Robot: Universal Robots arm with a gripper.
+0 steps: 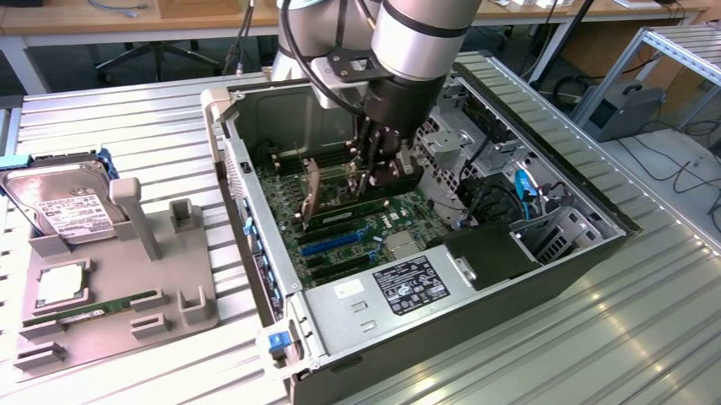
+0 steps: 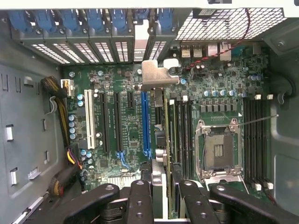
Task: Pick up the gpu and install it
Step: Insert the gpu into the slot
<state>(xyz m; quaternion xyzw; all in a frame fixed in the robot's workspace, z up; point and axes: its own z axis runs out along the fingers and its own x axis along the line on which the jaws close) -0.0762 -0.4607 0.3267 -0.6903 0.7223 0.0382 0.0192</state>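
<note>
Item: gpu (image 2: 161, 140), thin flat card seen edge-on, with a silver metal bracket (image 2: 156, 74) at one end. Location: inside the open black computer tower case (image 1: 563, 253), upright over the green motherboard (image 2: 117, 116), just beside the long blue expansion slot (image 2: 146, 123). Its long axis runs parallel to the slots, bracket end toward the row of blue-clipped rear slot covers (image 2: 93, 23).

Holder: black two-fingered claw (image 2: 163, 196), closed on the card's upper edge at a narrow-to-middling spread; the card hangs straight below it, between the fingers (image 2: 140, 200). Whether the lower edge is already touching a slot cannot be told.

Exterior view: silver and black robot arm (image 1: 411, 42) reaching down into the case; the card (image 1: 321, 190) appears as a brownish plate standing above the board. On the ribbed metal surface (image 1: 147, 126) at the exterior view's left, a grey parts holder (image 1: 113, 295) with a silver hard drive (image 1: 62, 202), a narrow green RAM stick (image 1: 107, 305) and a square processor (image 1: 62, 287).

Wrist view: empty silver CPU socket (image 2: 219, 149) and dark memory slots (image 2: 182, 135) beside the card.
</note>
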